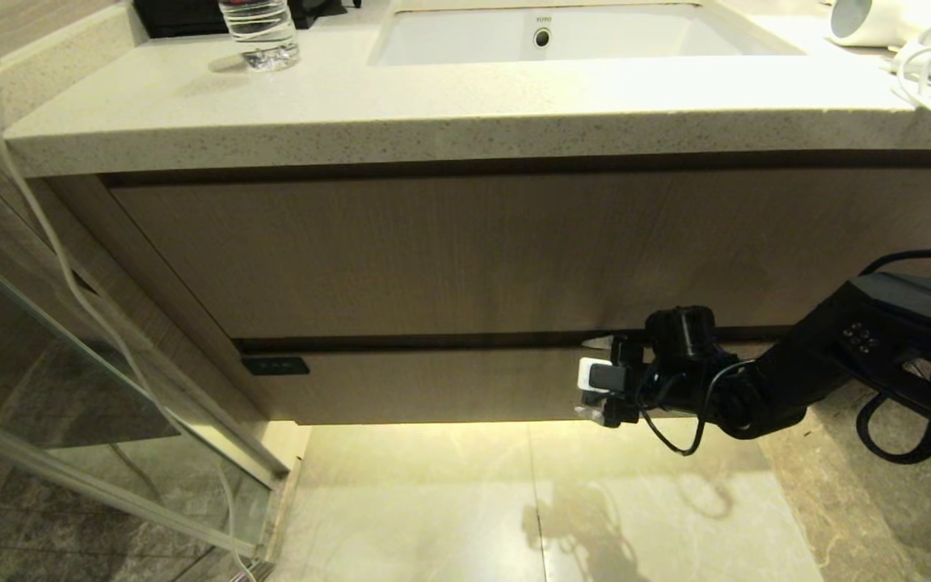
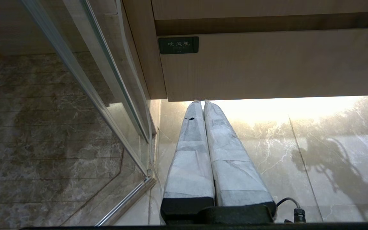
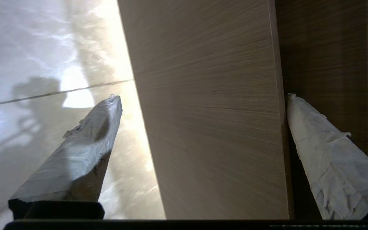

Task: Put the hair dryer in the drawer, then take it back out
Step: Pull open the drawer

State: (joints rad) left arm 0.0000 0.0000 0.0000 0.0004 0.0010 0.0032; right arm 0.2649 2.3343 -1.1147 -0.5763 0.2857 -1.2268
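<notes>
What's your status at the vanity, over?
Right gripper open, straddling closed drawer front. Left gripper shut, parked low by drawer's label end. Hair dryer on counter, untouched. Nothing in the way.

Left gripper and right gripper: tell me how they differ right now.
The left gripper is shut, fingers pressed together; the right gripper is wide open. The left gripper hangs over the floor short of the drawer, straddling nothing; the right gripper straddles the drawer's front, one finger before it, one in the gap above. Both have white-wrapped fingers and hold nothing.
</notes>
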